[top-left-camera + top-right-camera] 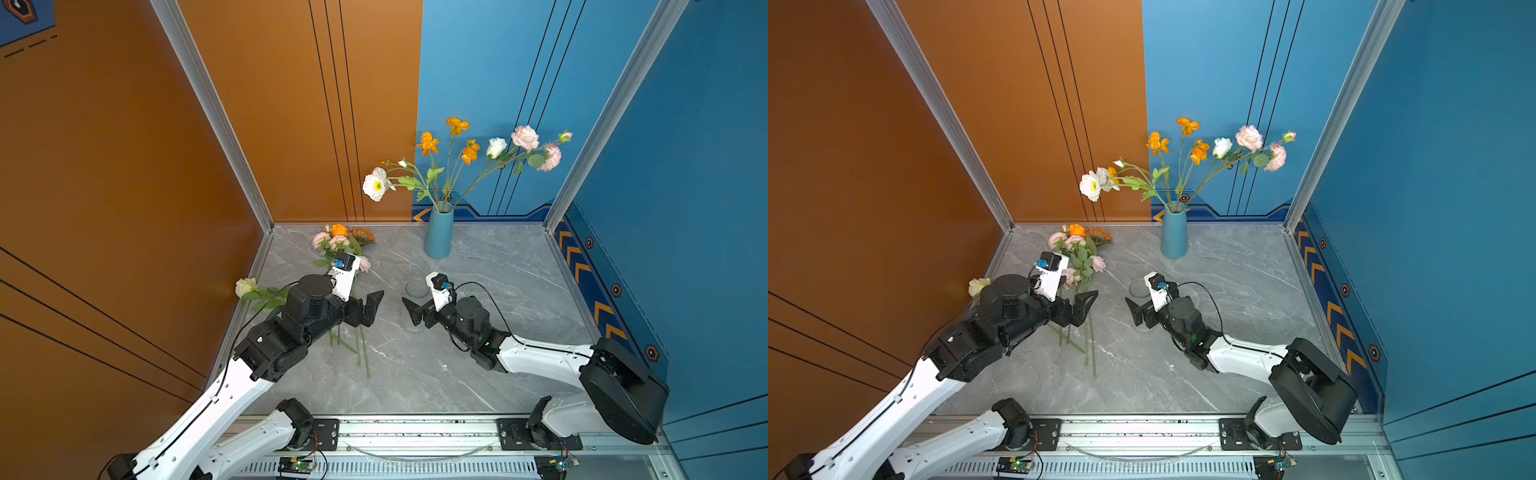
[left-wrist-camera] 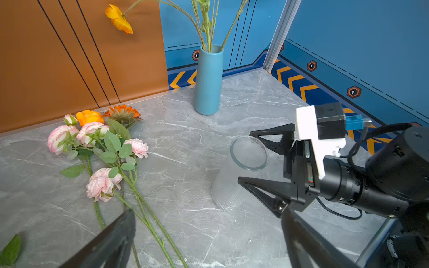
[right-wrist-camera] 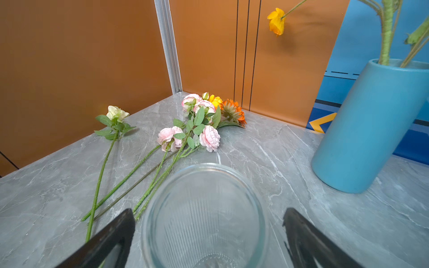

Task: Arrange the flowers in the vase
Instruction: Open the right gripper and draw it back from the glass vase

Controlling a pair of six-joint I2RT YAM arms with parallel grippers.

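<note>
Right wrist view: glass vase [image 3: 204,215] between wide jaws, flowers [image 3: 210,138] beyond.

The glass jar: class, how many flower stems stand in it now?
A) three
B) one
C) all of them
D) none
D: the glass jar holds no stems; the loose flowers lie on the table, and other stems stand in the blue vase.
</note>
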